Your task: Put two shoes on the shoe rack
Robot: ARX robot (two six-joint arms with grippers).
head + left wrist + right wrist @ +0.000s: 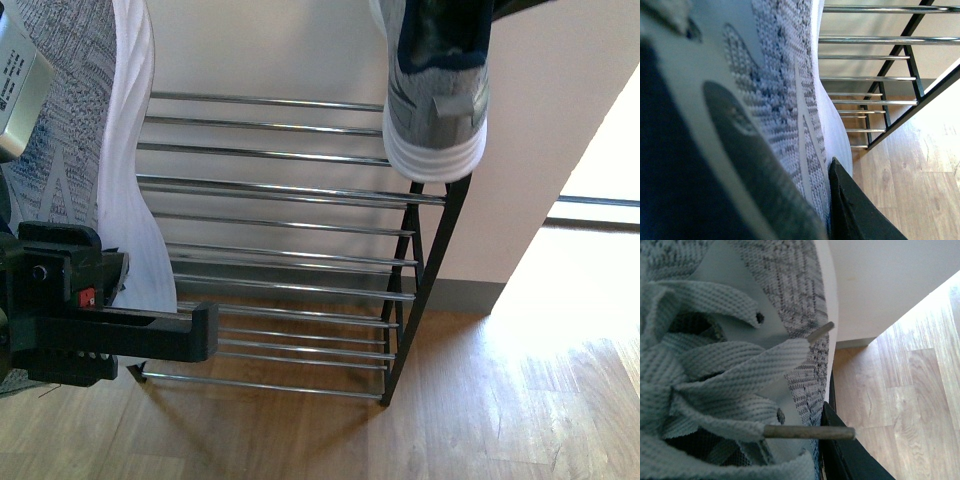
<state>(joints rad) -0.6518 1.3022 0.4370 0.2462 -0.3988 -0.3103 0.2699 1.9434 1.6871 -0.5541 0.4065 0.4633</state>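
Observation:
One grey knit sneaker [70, 110] with a thick white sole fills the left of the front view. My left gripper [150, 300] is shut on it, just in front of the shoe rack [280, 190]. In the left wrist view the knit side [775, 100] presses against a black finger [855, 215], with the rack's chrome rods [875, 78] beyond. The other grey sneaker [440, 100] hangs heel down over the rack's top right corner. My right gripper is shut on it. The right wrist view shows its laces [730, 365] and one black finger [850, 460].
The rack stands on a wooden floor [500, 400] against a white wall [260, 50]. A wall corner with a grey skirting [465, 295] rises just right of the rack. Sunlight falls on the floor at the right [590, 270].

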